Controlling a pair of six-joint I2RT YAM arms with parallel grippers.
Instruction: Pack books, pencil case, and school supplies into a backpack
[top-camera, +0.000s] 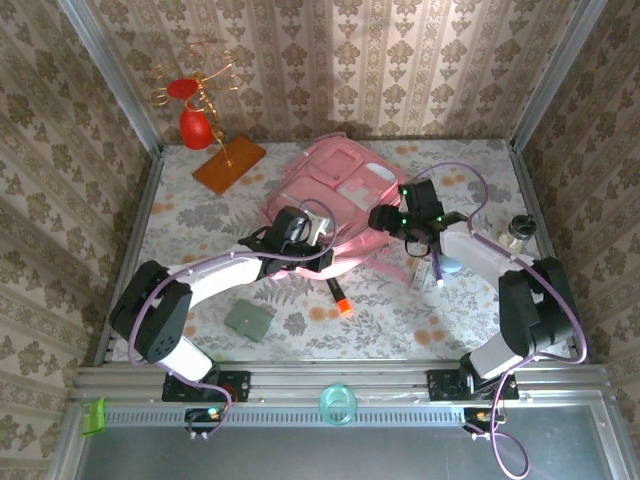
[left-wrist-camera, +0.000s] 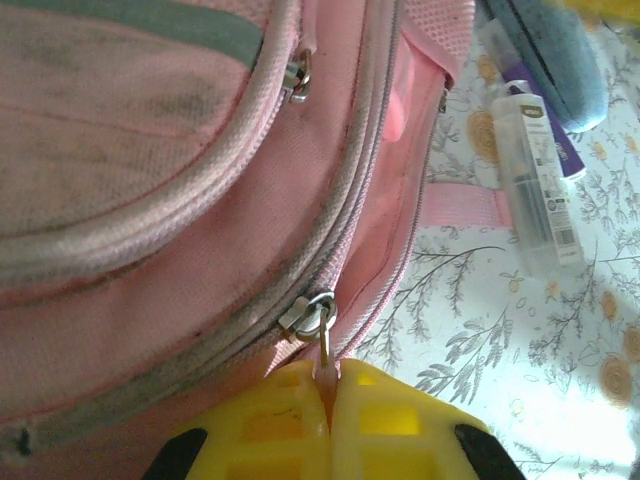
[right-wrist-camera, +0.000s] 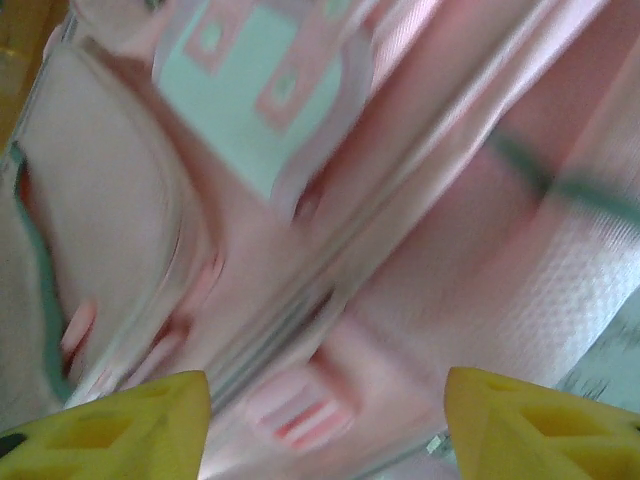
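Note:
The pink backpack lies flat in the middle of the table. My left gripper is shut on the metal zipper pull of the backpack's main zip, at its near edge. My right gripper hovers open over the backpack's right side, with blurred pink fabric between its fingers. An orange-and-black marker lies on the table in front of the backpack. A clear-whitish stick and a blue-grey pencil case lie to the backpack's right. The books are out of view.
An orange-brown board with a gold wire stand and red ornaments stands at the back left. A grey-green flat pouch lies at the front left. A small jar sits by the right wall. A teal ring rests on the front rail.

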